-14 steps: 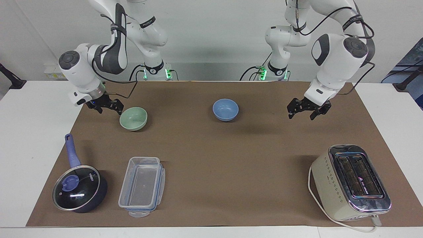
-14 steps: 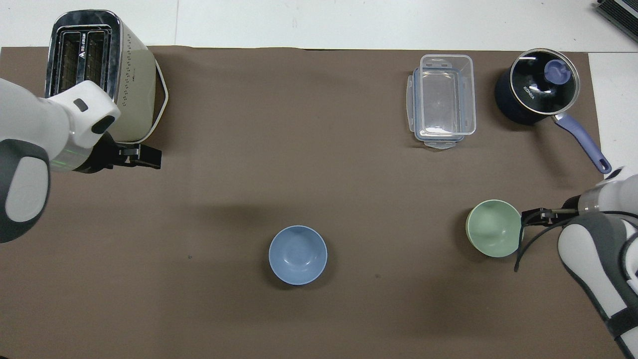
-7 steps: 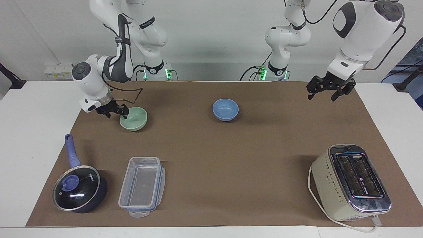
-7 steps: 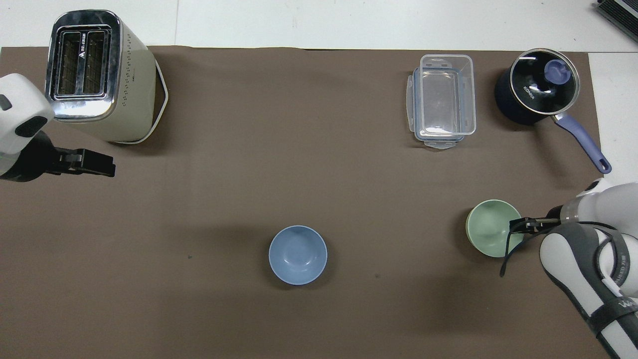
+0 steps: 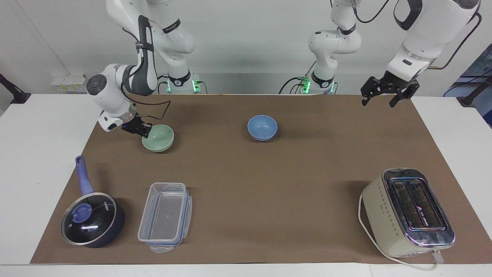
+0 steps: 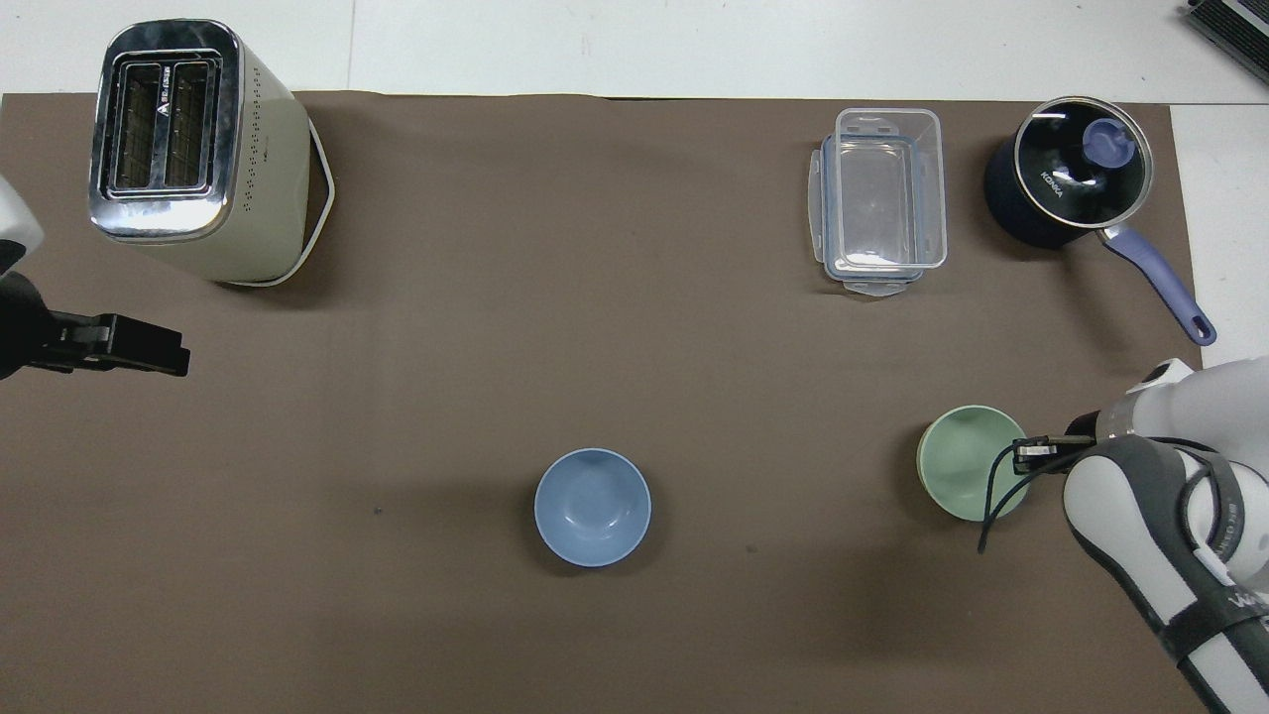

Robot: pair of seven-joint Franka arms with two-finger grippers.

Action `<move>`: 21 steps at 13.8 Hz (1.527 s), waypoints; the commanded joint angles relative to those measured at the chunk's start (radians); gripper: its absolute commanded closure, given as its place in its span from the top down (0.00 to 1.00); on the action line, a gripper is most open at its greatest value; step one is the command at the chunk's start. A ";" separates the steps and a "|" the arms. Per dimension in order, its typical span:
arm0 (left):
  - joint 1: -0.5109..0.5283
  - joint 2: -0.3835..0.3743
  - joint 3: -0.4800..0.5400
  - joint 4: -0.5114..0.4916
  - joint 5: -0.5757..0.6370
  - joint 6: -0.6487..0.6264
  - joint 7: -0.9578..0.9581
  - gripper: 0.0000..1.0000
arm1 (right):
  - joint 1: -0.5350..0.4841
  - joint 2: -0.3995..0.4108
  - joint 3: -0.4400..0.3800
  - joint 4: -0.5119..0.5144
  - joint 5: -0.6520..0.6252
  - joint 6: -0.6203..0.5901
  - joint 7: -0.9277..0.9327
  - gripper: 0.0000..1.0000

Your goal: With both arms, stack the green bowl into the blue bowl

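While the green bowl (image 5: pixel 158 138) (image 6: pixel 971 461), pale mint and matte, is sitting on the brown mat (image 5: pixel 246 181) toward the right arm's end, the blue bowl (image 5: pixel 262 127) (image 6: pixel 593 507) is sitting upright mid-mat, well apart from it. The right gripper (image 5: pixel 141 129) (image 6: pixel 1031 452) is reaching low from a bent arm, fingers closing on the green bowl's rim. The left gripper (image 5: pixel 387 92) (image 6: pixel 134 345) is hovering high over the mat's edge, fingers standing apart, holding nothing.
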State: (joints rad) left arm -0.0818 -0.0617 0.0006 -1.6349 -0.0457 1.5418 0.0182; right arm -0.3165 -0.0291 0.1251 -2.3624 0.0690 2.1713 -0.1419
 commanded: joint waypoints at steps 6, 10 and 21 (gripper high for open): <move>0.007 0.054 0.001 0.067 0.049 -0.031 0.019 1.00 | 0.253 -0.095 0.010 0.071 0.127 -0.254 0.086 0.00; 0.005 0.053 0.001 0.063 0.047 -0.032 0.019 1.00 | 0.518 -0.100 0.011 0.089 0.130 -0.159 0.464 0.00; 0.004 0.048 -0.002 0.056 0.046 -0.032 0.019 1.00 | 0.813 -0.005 0.021 0.123 0.325 0.087 0.711 0.00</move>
State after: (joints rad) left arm -0.0818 -0.0226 0.0018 -1.5991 -0.0195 1.5313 0.0225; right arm 0.4661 -0.0695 0.1492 -2.2576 0.3586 2.2309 0.5601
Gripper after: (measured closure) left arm 0.000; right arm 0.956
